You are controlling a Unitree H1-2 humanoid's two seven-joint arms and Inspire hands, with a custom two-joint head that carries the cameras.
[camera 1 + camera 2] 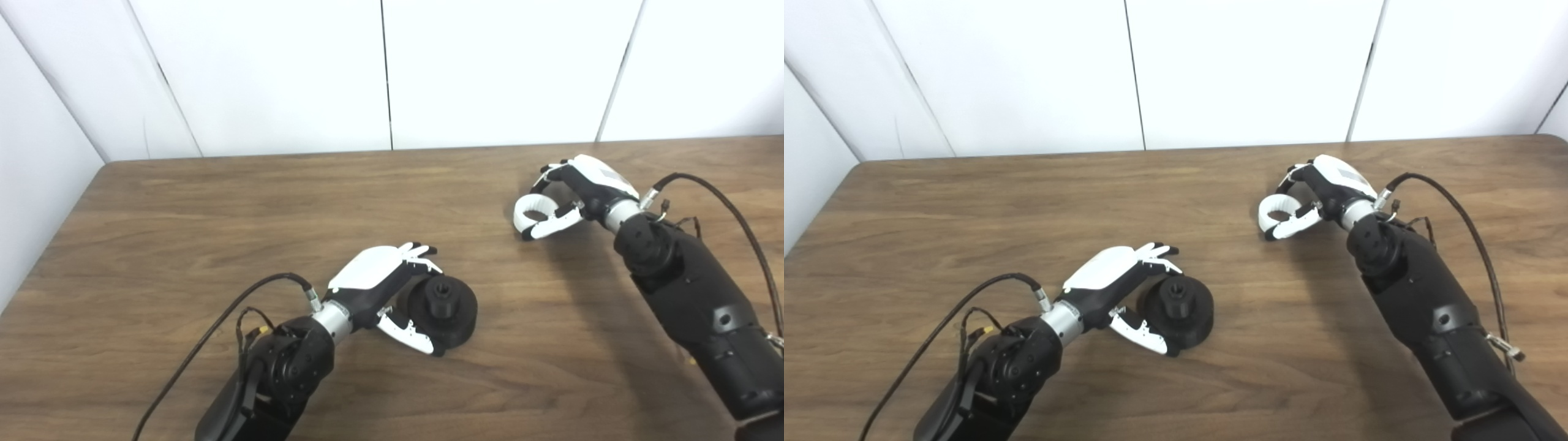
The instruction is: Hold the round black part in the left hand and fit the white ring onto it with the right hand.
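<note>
Half done: left hand (pixel 392 288) closed around round black part (pixel 444 309) on table (pixel 184 245), right hand (pixel 572 193) pinching white ring (pixel 531 211); fitting unstarted, well apart.

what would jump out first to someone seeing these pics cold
Most striking is the round black part near the middle front of the wooden table, with the left hand cupped around its left side. Next comes the white ring far off toward the right rear, pinched in the right hand. The wide stretch of bare wood between them shows that the ring is not yet on the part.
</note>
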